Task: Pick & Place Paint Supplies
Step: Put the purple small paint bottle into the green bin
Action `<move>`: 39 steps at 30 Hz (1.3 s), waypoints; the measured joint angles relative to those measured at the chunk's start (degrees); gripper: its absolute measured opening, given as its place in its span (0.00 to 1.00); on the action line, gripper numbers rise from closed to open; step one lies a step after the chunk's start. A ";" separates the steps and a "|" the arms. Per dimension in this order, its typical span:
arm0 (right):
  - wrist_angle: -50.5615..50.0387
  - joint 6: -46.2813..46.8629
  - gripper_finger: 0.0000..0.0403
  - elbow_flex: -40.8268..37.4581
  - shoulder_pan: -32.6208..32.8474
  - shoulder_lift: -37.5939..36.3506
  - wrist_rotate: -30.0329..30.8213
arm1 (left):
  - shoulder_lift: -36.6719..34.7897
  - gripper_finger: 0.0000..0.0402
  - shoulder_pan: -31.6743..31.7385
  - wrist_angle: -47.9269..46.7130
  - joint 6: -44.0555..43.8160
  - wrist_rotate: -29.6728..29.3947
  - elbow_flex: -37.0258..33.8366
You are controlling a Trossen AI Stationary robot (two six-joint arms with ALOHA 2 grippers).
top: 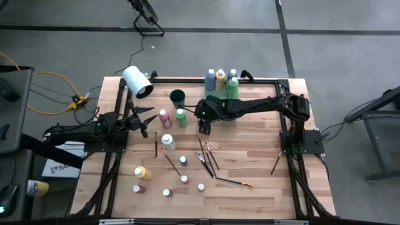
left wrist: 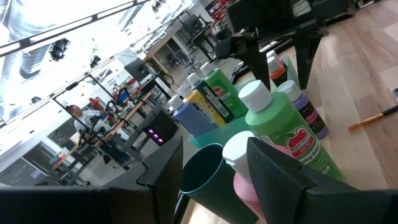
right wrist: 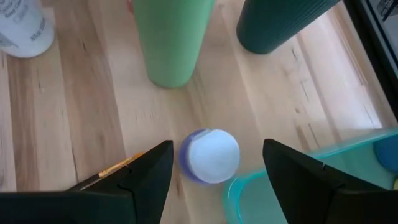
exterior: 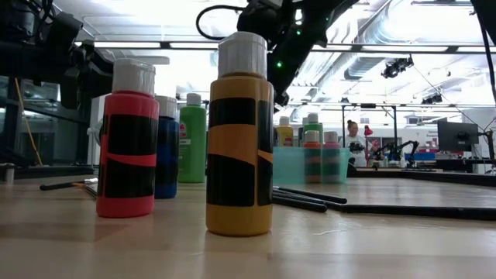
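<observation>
**benchlurker:** so which bottle is next, and which arm is closer?

**me (the robot):** The lilac bottle (right wrist: 209, 155), standing upright on the wood just beside the green tray (right wrist: 249, 193) corner. My right gripper (right wrist: 214, 165) hangs straight above it, fingers spread and empty, white cap centred between them. Its long axis points up at my wrist, so I reckon it's a plain drop and pinch. My left gripper (left wrist: 211, 174) is over by the pink bottle (left wrist: 242, 168), fingers apart but short of its cap, farther off.
</observation>
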 joint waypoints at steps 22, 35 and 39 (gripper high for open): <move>0.58 -0.59 0.37 0.05 -1.01 1.76 -1.29 | 0.00 0.43 0.00 0.00 -0.02 0.01 0.00; -2.78 4.28 0.28 0.00 -0.99 -3.73 -3.26 | 0.01 0.43 0.01 0.00 0.00 0.00 0.00; -5.00 6.16 0.28 0.09 -0.99 -7.60 -0.26 | 0.02 0.43 0.01 0.00 -0.01 0.01 0.01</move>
